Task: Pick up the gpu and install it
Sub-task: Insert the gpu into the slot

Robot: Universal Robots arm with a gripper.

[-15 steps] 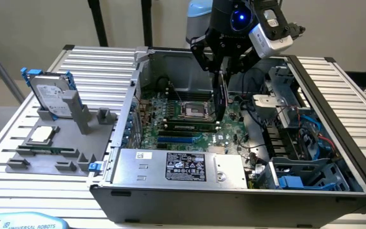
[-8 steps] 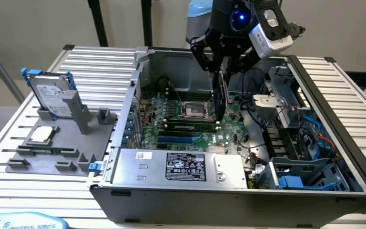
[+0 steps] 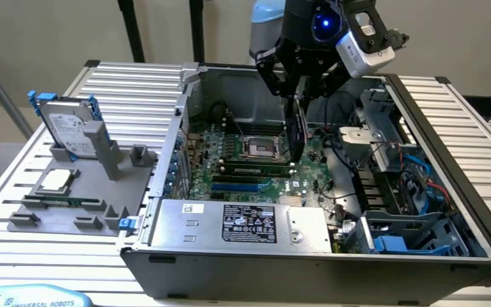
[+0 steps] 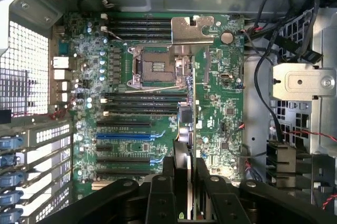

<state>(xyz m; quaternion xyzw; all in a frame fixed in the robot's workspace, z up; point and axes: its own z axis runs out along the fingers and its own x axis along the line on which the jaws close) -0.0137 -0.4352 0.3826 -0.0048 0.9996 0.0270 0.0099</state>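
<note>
Claw (image 3: 303, 91) tight around edge-on gpu (image 4: 185, 132)

Hard drive (image 3: 64, 125) (blue rails) upright in grey holder (image 3: 92, 214), processor chip (image 3: 58, 180) beside; open case (image 3: 314, 272), motherboard (image 4: 210, 113) exposed.

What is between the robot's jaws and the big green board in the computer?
The gpu, held on edge by the gripper above the motherboard. Both views show it.
</note>
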